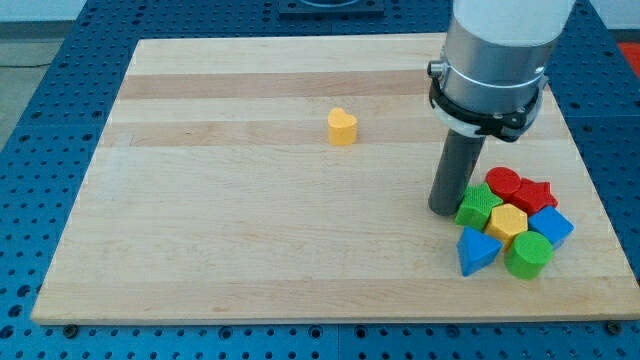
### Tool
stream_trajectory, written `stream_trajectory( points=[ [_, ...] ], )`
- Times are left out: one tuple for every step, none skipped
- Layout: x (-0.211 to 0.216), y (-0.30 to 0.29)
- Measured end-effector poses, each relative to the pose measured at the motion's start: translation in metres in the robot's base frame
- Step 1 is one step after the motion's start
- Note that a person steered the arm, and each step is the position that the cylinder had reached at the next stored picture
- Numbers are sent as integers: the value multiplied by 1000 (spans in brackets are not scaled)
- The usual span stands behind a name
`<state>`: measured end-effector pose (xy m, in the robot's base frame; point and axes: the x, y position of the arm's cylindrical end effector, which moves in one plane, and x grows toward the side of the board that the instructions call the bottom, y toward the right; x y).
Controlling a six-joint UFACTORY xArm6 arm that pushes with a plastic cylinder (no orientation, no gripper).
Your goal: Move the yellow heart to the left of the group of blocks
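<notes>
Yellow heart [342, 126] alone, my tip [444, 211] beside green block [478, 204].

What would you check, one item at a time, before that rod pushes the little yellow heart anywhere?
1. Yellow heart in plain sight, standing alone on the wooden board: ok.
2. Group of blocks together at the view's right: red star, red round block, green block, yellow hexagon, blue block, blue triangle, green round block: ok.
3. Heart already on the view's left of the group: ok, though far off, toward the view's top.
4. My tip beside the heart: not ok; it stands at the group's left edge.
5. Tip apart from the green block: cannot tell.
6. Open board between tip and heart: ok.
</notes>
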<state>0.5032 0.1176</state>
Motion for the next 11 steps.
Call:
stream_trajectory(
  points=[
    [-28,-19],
    [-73,-19],
    [-122,-34],
    [-140,-78],
    [-138,-106],
    [-118,-108],
    [-110,-143],
    [-103,-170],
    [-78,-173],
    [-52,-163],
    [-20,-144]
  ],
)
